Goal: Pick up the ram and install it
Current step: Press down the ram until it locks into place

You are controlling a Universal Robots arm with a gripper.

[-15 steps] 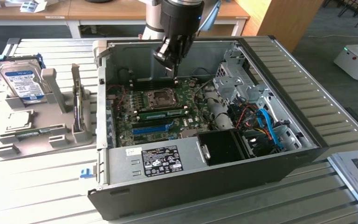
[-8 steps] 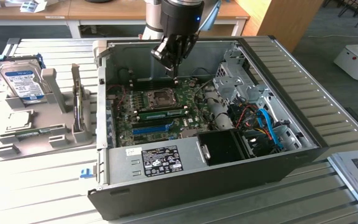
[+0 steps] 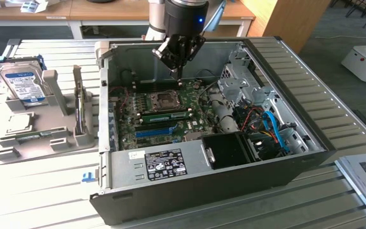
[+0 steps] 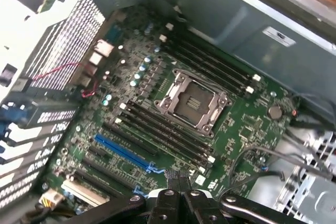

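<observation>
While pointing down over the motherboard, the claw is closed.

A: What does the ram look like?

B: It is a long, narrow green circuit-board stick with a row of small black chips along its face.

A: How is it posed?

B: It stands on its long edge, level from end to end, and appears seated in a slot on the motherboard.

A: Where is it from the gripper?

B: In the exterior view it lies below the fingertips and well apart from them, not touching. It runs crosswise under the gripper, between the square processor socket on the gripper's side and the blue slot farther off.
</observation>
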